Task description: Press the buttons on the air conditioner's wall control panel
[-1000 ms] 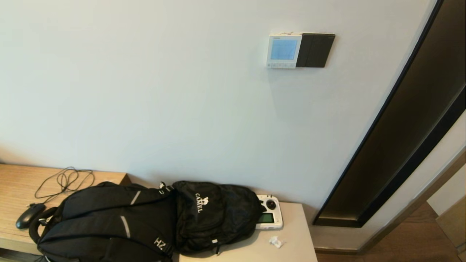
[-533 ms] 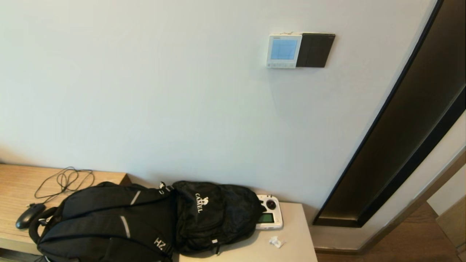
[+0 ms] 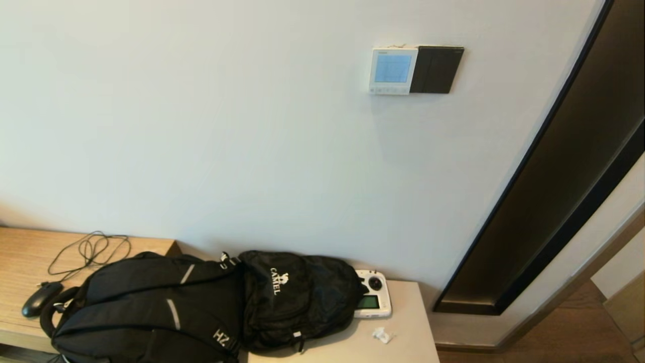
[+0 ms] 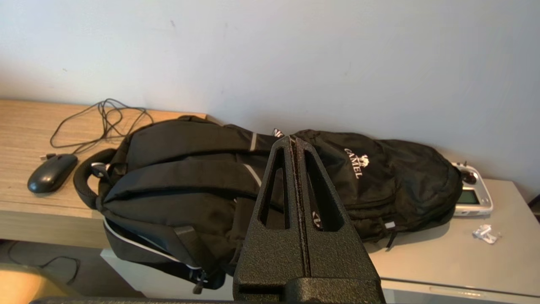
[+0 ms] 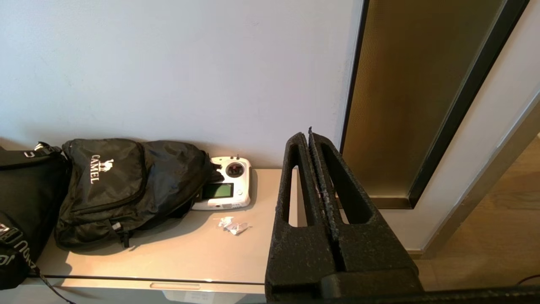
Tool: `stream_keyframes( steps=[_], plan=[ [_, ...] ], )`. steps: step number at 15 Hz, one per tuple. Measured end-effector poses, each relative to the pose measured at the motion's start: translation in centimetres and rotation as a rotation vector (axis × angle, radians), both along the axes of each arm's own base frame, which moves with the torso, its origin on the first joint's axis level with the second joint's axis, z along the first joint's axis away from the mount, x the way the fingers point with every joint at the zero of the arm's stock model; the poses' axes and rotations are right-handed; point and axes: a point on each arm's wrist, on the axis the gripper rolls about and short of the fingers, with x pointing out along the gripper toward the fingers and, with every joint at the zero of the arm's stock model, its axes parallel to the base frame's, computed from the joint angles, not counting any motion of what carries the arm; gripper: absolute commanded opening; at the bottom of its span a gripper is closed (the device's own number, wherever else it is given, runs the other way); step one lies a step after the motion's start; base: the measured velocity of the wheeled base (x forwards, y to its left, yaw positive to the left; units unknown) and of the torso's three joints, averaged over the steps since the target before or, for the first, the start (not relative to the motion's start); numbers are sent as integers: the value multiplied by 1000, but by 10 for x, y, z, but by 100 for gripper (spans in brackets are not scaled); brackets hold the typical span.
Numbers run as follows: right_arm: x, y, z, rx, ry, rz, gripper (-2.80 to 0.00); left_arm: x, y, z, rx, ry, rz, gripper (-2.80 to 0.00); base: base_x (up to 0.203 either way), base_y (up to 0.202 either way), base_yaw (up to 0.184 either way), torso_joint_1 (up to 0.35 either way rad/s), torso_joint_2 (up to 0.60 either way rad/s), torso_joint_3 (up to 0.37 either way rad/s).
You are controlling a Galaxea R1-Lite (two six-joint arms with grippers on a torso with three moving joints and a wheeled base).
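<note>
White and small, the panel (image 3: 392, 70) hangs high on the wall, far above both claws, with its buttons (image 3: 389, 91) in a row under the blue screen. The right claw (image 5: 311, 139) is pressed together, low by the counter (image 5: 177, 249); best to lift it straight up and poke softly with its tip. The left claw (image 4: 293, 143), also pressed together, waits over the bag (image 4: 177, 177).

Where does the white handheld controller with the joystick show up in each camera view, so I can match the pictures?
Head view: white handheld controller low, right of centre, on the grey cabinet top, partly tucked under the Camel backpack.
Left wrist view: far right edge, beyond the shut left hand.
Right wrist view: centre-left, beside the shut right hand.
Shared landmark: the crumpled white scrap on the cabinet top in front of the controller.
</note>
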Motion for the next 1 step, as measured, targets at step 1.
stream_keyframes(
  steps=[1],
  plan=[
    [0,0,0,0,0,0,-280,0,0,0,0,0,0,-280,0,0,0,0,0,0]
  ],
)
